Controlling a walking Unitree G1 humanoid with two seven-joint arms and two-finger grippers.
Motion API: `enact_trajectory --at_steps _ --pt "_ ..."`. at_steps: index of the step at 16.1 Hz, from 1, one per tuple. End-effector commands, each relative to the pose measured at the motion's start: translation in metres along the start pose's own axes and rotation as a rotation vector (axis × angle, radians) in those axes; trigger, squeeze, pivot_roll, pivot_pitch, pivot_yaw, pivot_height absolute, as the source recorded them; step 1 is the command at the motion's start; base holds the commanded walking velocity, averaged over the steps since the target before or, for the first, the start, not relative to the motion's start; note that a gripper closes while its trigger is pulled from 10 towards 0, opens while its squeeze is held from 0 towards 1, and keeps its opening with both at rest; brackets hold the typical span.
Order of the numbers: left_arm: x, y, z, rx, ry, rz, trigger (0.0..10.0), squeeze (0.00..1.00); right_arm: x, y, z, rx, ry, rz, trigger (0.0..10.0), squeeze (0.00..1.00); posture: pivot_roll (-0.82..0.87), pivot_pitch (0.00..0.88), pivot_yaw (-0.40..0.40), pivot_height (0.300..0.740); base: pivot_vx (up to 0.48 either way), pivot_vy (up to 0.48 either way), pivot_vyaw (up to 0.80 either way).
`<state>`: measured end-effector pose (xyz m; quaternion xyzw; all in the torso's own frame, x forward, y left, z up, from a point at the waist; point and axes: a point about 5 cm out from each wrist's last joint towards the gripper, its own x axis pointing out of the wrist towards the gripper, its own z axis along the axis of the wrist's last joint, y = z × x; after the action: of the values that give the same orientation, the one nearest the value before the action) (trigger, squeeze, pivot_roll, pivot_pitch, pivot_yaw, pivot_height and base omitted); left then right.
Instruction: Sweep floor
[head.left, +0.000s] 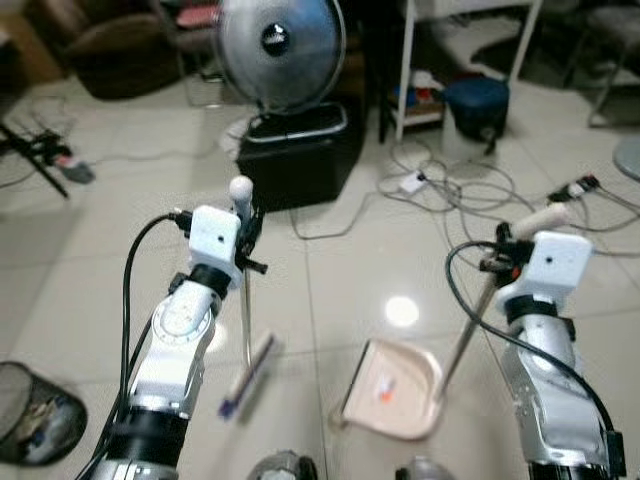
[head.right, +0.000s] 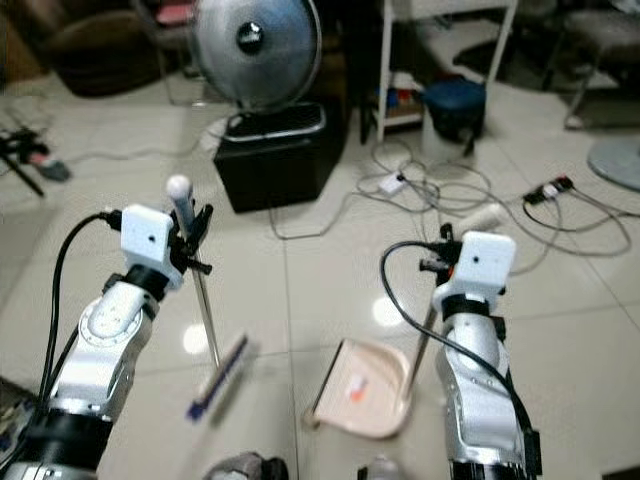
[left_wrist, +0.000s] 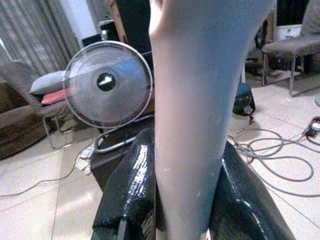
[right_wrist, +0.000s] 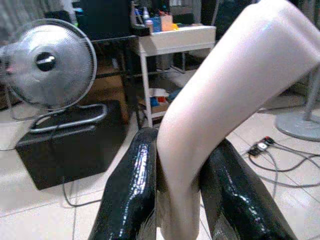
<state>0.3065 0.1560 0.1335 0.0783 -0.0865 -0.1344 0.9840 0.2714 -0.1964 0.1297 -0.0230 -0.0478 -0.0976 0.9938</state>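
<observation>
The left gripper (left_wrist: 182, 200) is clamped on the pale handle of a slim broom (head.left: 246, 375), whose blurred head with blue bristles meets the tiled floor (head.left: 90, 270) just beside a cream dustpan (head.left: 392, 390). The right gripper (right_wrist: 177, 195) grips the dustpan's cream handle (right_wrist: 220, 100).

We see soft indoor light, a bright glare spot on the tiled floor (head.left: 402, 311) beside the dustpan (head.left: 392, 390), and blurred edges throughout.
</observation>
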Motion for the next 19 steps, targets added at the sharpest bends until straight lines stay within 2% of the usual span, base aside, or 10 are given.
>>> enact_trajectory --at_steps 1,13,17,19 --pt "0.0 0.003 0.004 0.009 -0.012 0.004 10.0 0.0 0.0 0.001 0.005 -0.013 -0.022 -0.005 10.0 0.0 -0.01 0.127 0.117 0.74 0.0 0.0 0.0" --pt "0.0 0.0 0.004 0.002 -0.008 -0.019 10.0 0.0 -0.002 0.0 0.006 -0.015 -0.033 -0.01 10.0 0.0 -0.01 0.137 0.123 0.74 0.0 0.0 0.0" --pt "-0.001 0.001 0.003 0.001 0.001 -0.015 10.0 0.0 0.009 0.001 0.01 -0.11 -0.076 0.036 10.0 0.0 0.0 0.155 0.124 0.74 0.0 0.0 0.0" --pt "0.002 0.004 -0.001 -0.001 0.009 0.006 10.0 0.0 0.02 0.0 0.007 -0.148 -0.083 0.057 10.0 0.0 0.02 0.186 0.12 0.74 0.0 0.0 0.0"
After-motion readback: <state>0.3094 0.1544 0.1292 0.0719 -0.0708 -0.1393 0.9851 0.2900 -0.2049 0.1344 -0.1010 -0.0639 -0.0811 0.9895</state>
